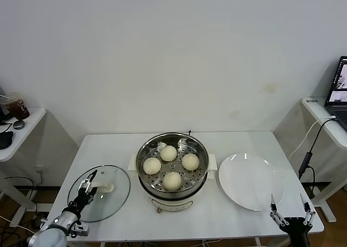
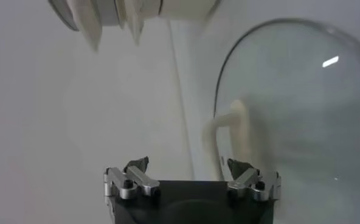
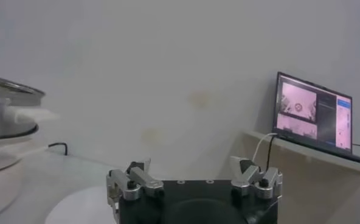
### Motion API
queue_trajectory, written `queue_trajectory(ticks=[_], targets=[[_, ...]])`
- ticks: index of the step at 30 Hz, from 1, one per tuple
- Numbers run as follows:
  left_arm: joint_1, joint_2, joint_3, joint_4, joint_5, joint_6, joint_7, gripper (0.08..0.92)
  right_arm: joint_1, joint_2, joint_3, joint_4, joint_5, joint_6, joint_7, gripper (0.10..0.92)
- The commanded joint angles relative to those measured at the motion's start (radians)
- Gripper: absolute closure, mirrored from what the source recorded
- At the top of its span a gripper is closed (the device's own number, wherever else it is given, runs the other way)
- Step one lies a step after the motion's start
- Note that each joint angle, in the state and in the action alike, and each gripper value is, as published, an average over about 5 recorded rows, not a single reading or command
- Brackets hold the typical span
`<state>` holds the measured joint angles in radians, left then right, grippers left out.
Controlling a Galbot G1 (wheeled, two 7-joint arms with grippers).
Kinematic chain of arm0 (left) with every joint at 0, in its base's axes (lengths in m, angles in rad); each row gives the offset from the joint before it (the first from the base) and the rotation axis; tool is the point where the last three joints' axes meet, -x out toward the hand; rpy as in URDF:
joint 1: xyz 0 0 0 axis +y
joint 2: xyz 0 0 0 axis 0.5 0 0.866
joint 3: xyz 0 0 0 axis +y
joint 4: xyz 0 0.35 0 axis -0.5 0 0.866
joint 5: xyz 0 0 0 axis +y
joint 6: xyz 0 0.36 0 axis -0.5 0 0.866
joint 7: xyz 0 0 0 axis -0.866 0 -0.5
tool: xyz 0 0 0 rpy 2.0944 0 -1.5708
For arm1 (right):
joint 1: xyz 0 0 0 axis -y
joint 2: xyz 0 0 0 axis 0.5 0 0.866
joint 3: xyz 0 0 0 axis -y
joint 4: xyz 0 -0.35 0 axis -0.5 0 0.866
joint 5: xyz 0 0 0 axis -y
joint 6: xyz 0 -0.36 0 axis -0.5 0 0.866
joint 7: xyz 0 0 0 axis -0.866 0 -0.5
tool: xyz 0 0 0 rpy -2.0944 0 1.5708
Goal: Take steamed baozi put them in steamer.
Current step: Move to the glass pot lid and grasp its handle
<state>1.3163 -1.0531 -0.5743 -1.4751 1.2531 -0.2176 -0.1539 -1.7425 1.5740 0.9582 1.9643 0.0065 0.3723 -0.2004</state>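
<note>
Several cream-white baozi point(image 1: 168, 153) lie on the perforated tray inside the shiny steamer point(image 1: 172, 144) on its white base at the table's middle. The flat white plate point(image 1: 251, 181) to the right of it is bare. My left gripper point(image 1: 87, 186) is open and empty at the table's front left, over the near rim of the glass lid point(image 1: 99, 192); the left wrist view shows the lid point(image 2: 289, 109) and its white handle point(image 2: 225, 137) just ahead of the gripper point(image 2: 189, 167). My right gripper point(image 1: 290, 210) is open and empty at the front right corner, beside the plate, and shows in its wrist view point(image 3: 192, 173).
The white table point(image 1: 108, 149) stretches ahead of both grippers to the wall. A side desk with a laptop point(image 1: 339, 89) and a hanging cable stands at the right. Another small desk point(image 1: 16, 128) with a cup stands at the left. The steamer's edge point(image 3: 3, 115) shows in the right wrist view.
</note>
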Motion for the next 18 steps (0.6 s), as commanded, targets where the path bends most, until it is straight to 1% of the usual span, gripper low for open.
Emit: queue_trajectory(ticks=[1, 4, 6, 18], targets=[[-0.097, -0.004, 0.028, 0.095, 0.024, 0.005, 0.004, 0.177, -0.006, 0.003, -0.002, 0.003, -0.007, 0.004, 0.001, 0.203], [-0.105, -0.008, 0.025, 0.117, 0.031, 0.007, -0.001, 0.189, -0.009, 0.003, -0.005, 0.007, -0.008, 0.004, 0.001, 0.203], [-0.105, -0.01, 0.023, 0.127, 0.035, 0.008, -0.004, 0.225, -0.011, 0.003, -0.008, 0.009, -0.008, 0.003, 0.0, 0.203], [-0.092, -0.026, 0.006, 0.143, 0.031, 0.022, -0.04, 0.571, -0.023, 0.003, -0.028, 0.019, -0.012, 0.001, -0.002, 0.203]])
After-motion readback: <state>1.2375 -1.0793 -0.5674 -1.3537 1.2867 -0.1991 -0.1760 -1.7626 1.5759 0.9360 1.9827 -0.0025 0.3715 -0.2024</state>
